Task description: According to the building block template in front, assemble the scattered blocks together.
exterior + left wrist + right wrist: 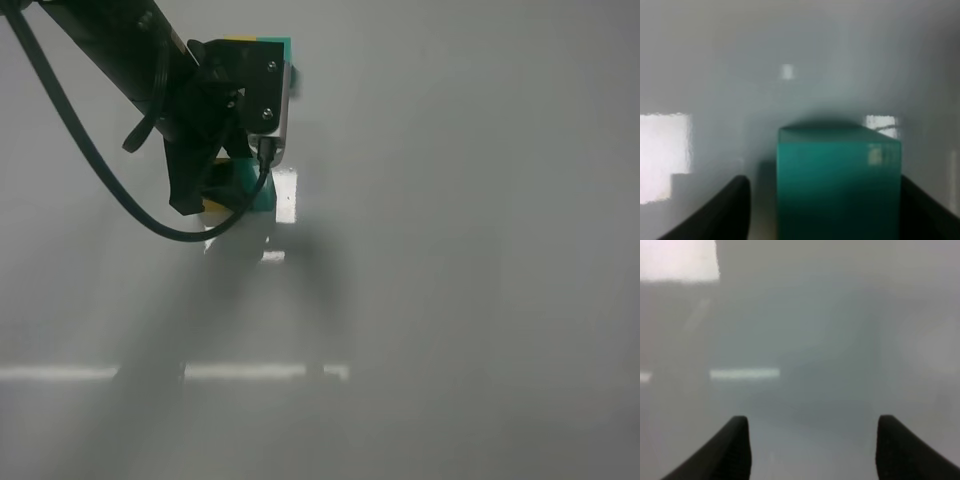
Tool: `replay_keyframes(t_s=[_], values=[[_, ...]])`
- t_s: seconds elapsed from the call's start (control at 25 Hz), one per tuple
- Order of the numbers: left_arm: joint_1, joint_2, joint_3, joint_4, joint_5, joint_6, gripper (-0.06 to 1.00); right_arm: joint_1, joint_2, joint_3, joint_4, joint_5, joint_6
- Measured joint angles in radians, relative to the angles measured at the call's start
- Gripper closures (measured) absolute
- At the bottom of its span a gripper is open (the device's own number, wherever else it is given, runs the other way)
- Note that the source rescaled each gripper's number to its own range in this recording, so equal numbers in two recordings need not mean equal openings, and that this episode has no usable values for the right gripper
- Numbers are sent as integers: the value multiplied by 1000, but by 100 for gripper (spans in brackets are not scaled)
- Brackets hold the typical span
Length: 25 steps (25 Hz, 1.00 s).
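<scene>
While the left arm blocks the upper-left part of my high view, I can pick out the teal cube (262, 196) as a matte teal-green block on the grey table (470, 300), partly hidden under the left gripper (228, 198). A sliver of the yellow cube (213, 206) shows just beside it, toward nine o'clock. The two look to be touching, but the black gripper covers the joint, so I cannot be sure. At about twelve o'clock from them, the template (262, 42) peeks out behind the wrist as a yellow-and-teal strip.

From my left wrist camera, the teal cube (839, 182) fills the gap between the dark fingers (720, 212), closer to one than the other; whether they press it I cannot tell. My right gripper (812, 450) stands spread wide over bare table.
</scene>
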Motion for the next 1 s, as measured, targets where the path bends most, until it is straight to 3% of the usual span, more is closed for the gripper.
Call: replay_keyframes(t_s=[0.08, 0.12, 0.24, 0.44, 0.72, 1.0], values=[[0, 0, 0, 0, 0, -18, 17, 0, 0, 0, 0, 0, 0], [0, 0, 0, 0, 0, -28, 7, 0, 0, 0, 0, 0, 0], [0, -2, 0, 2, 13, -49, -4, 0, 0, 0, 0, 0, 0], [-28, -57, 0, 22, 35, -54, -5, 0, 0, 0, 0, 0, 0], [-70, -217, 0, 111, 65, -51, 16, 0, 0, 0, 0, 0, 0], [-70, -411, 1, 364, 69, -178, 19, 0, 0, 0, 0, 0, 0]])
